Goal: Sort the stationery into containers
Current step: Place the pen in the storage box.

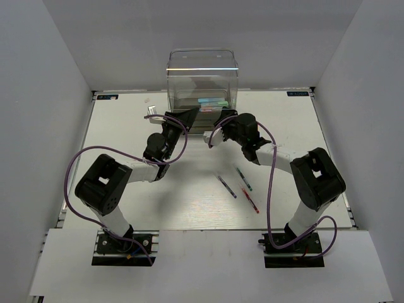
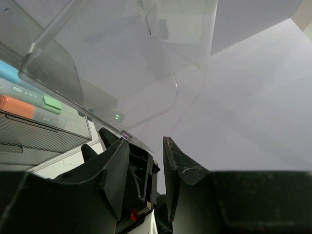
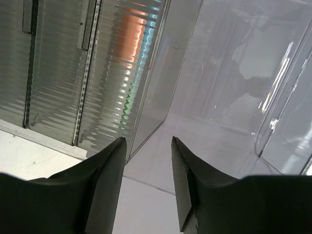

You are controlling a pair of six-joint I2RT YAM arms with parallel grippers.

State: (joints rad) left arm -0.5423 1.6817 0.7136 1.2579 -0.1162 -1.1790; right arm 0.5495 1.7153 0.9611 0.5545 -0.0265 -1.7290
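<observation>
Left wrist view, left gripper (image 2: pixel 145 148) fingers slightly apart, gripping nothing, close under clear organiser (image 2: pixel 122 58), right gripper (image 3: pixel 147 146) fingers likewise parted, empty.

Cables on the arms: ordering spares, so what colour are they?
The cables are purple, clearest in the top external view.

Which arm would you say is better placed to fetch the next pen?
Right, probably: the three pens lie on its side of the table, nearer the right gripper than the left gripper; both are open and empty.

Clear organiser (image 1: pixel 202 79) upright, three thin pens (image 1: pixel 244 178) lying apart
</observation>
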